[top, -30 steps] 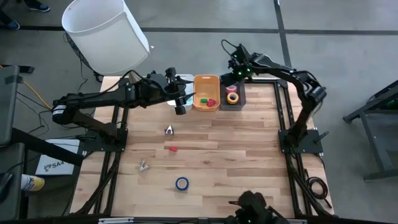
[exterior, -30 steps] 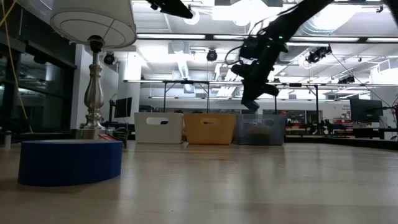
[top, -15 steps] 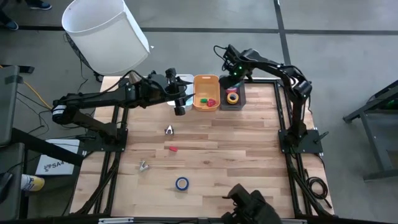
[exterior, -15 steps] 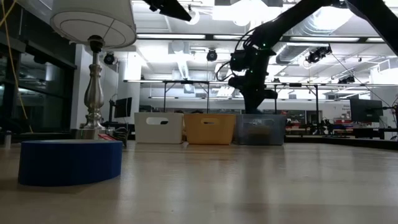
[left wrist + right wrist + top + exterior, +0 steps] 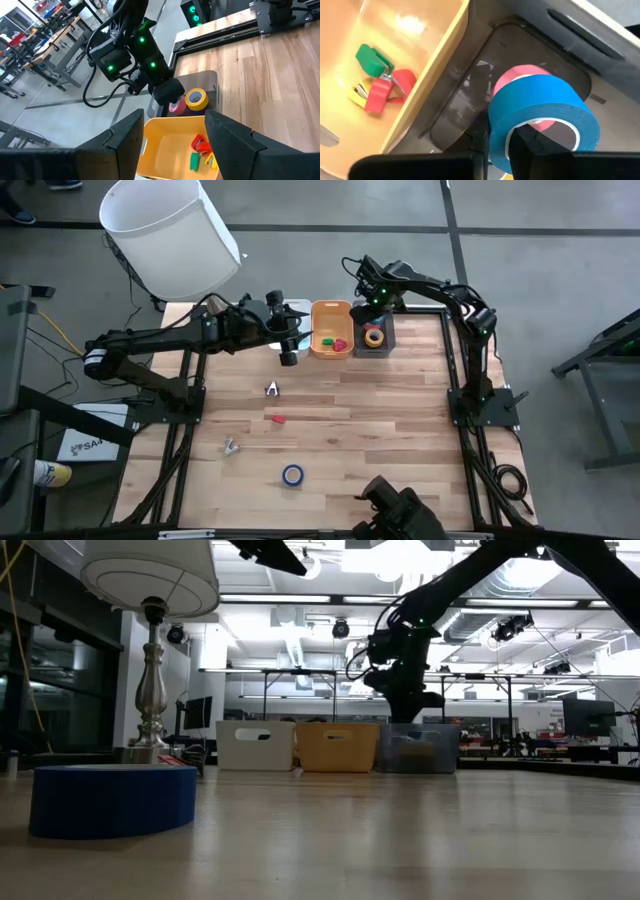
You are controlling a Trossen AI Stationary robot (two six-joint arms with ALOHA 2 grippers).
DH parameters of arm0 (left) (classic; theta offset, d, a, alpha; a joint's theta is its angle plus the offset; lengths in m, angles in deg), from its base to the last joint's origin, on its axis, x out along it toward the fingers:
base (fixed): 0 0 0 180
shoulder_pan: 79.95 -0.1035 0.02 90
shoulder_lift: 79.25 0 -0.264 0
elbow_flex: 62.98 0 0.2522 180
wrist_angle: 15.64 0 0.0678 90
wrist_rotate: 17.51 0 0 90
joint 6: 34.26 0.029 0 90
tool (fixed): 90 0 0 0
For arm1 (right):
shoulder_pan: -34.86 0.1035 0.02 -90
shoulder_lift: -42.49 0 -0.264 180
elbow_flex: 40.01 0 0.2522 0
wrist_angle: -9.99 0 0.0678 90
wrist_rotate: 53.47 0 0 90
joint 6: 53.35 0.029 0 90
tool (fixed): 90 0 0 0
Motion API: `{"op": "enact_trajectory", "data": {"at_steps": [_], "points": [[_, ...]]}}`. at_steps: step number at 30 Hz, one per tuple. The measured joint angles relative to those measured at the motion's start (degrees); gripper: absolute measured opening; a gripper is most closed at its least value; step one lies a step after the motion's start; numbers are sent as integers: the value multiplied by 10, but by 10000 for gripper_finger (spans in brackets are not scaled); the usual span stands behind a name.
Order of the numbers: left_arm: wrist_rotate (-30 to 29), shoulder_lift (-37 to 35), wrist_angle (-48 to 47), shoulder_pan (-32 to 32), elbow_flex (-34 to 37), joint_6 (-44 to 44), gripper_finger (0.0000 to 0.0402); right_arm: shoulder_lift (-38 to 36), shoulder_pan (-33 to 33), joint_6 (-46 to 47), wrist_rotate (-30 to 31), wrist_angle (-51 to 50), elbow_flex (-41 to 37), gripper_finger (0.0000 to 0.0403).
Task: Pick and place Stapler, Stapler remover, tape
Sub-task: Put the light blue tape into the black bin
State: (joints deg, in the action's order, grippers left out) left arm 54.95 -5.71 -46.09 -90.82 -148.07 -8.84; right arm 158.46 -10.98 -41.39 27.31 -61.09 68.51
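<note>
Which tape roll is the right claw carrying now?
The blue roll clamped in the right claw above the dark bin. The yellow roll lies in that bin; another blue roll sits on the table.

Right gripper lower over grey bin.

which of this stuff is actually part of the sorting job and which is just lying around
Job: held blue roll, in the right gripper; loose blue roll on the table; yellow roll and pink roll in the dark bin; claw pieces in the yellow bin; silver piece and red piece, probably removers.
Lying about: white lamp; small pale piece, too small to tell.
</note>
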Motion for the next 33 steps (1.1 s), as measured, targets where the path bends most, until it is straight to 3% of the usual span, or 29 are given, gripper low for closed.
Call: {"op": "enact_trajectory", "data": {"at_steps": [24,33], "points": [[-2,0,0,0,0,-4,206,0,13,0,24,-8,-1,33],[-2,0,1,0,0,-4,206,-5,12,9,25,65,-71,33]]}}
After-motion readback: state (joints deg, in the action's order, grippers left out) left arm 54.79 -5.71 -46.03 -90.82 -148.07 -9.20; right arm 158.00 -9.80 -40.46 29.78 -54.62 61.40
